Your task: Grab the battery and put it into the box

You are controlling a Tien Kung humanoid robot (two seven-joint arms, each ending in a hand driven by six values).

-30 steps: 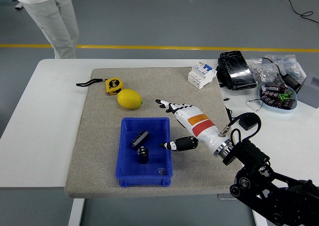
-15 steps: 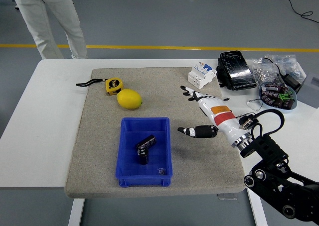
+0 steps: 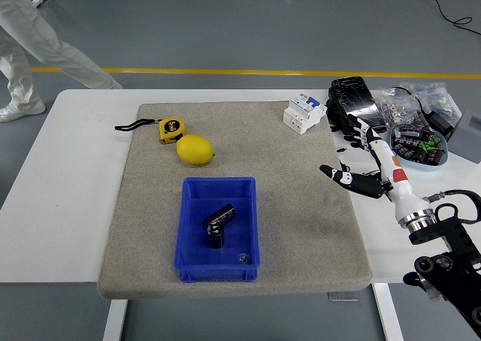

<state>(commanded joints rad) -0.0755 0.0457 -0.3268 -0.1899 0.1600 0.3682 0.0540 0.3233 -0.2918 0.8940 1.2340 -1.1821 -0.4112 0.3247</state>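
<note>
Right hand (image 3: 366,157) has swung back from beside the blue box (image 3: 219,260) to the right edge of the grey mat (image 3: 150,228), now over the white tabletop (image 3: 68,183) near its right side; fingers spread, thumb out, holding nothing. The person (image 3: 30,48) at the far left corner has stepped further left, mid-stride. Two dark cylindrical batteries (image 3: 219,224) lie in the box, touching, toward the mat's near edge. Judgement: placement looks done, the arm is clearing off.

Surroundings, largest first: black packet (image 3: 355,104) at the far right, just beyond the hand; clear bags of small parts (image 3: 406,104); bowl of small components (image 3: 421,147); white circuit breaker (image 3: 304,113) at the mat's far right corner; lemon (image 3: 195,149); yellow tape measure (image 3: 170,129) toward the far left. Nothing stands between hand and box. Left arm not seen.
</note>
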